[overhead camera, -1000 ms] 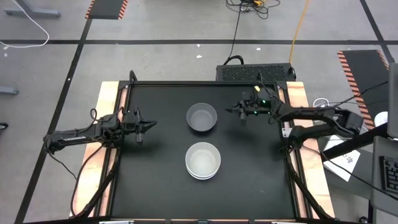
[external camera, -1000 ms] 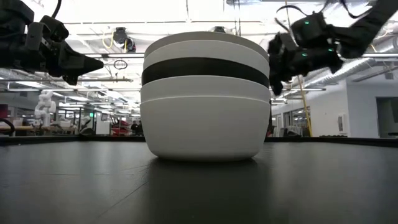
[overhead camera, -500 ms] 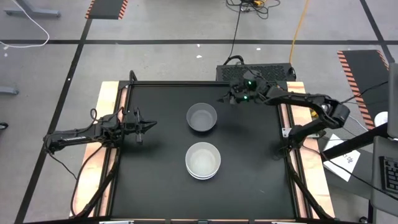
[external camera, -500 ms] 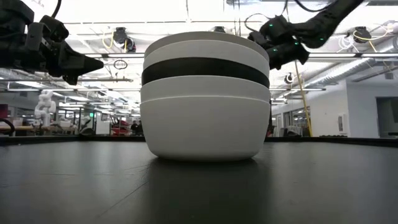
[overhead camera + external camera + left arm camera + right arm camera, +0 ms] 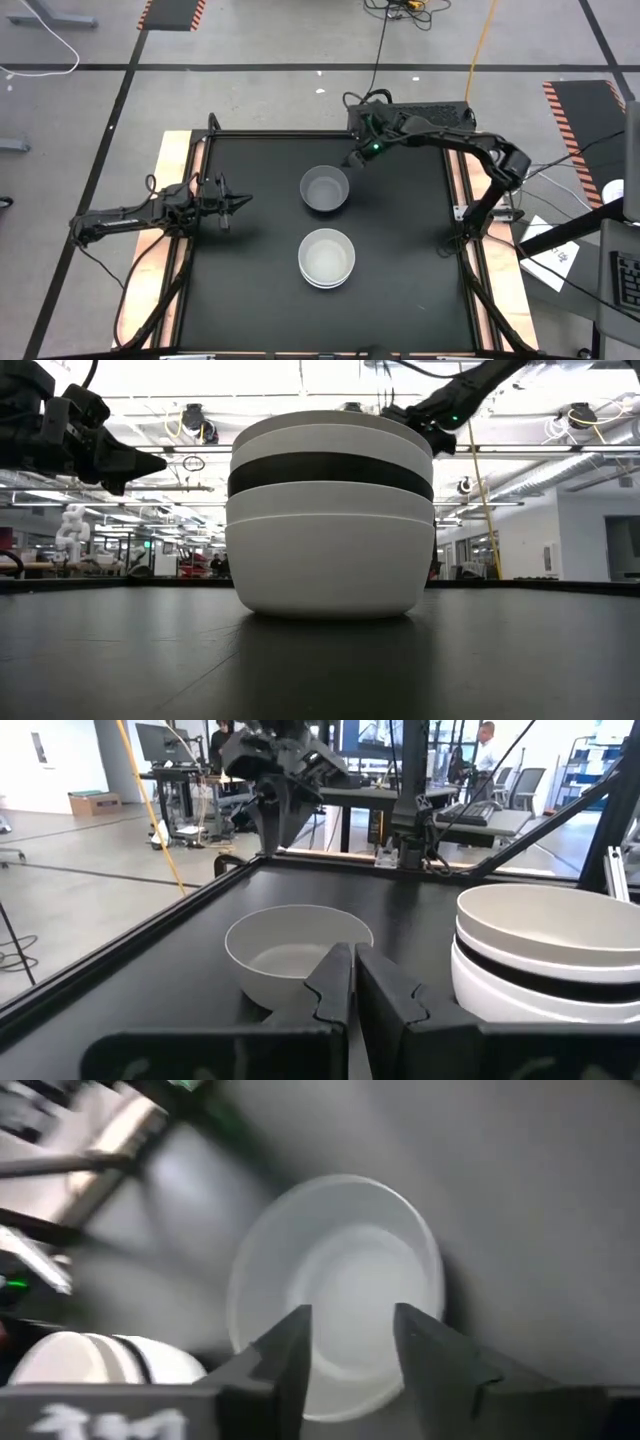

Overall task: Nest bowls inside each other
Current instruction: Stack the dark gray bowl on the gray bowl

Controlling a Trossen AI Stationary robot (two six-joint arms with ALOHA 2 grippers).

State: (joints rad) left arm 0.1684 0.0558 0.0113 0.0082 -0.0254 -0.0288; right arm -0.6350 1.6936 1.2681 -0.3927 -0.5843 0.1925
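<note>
Reaching in from the table's far right corner, the right gripper (image 5: 357, 158) hangs above the black table (image 5: 260, 290), just beside the 1 o'clock edge of a single grey bowl (image 5: 325, 189). Its two fingers (image 5: 290, 1355) stand moderately apart and hold nothing; in the right wrist view the bowl (image 5: 335, 1285) lies below and between them, untouched.

That single bowl sits upright and empty a little beyond the table's centre. At its 6 o'clock, near but apart from it, stands the stack of nested bowls (image 5: 327, 258). From table height the stack (image 5: 330, 515) shows white bowls at the bottom, a black band above them, then a white rim and a grey rim on top.

The left gripper (image 5: 238, 201) waits over the table's left side, at about 9 o'clock from the single bowl. Its fingers (image 5: 335, 982) are pressed together, empty, pointing toward the single bowl (image 5: 298, 955).
</note>
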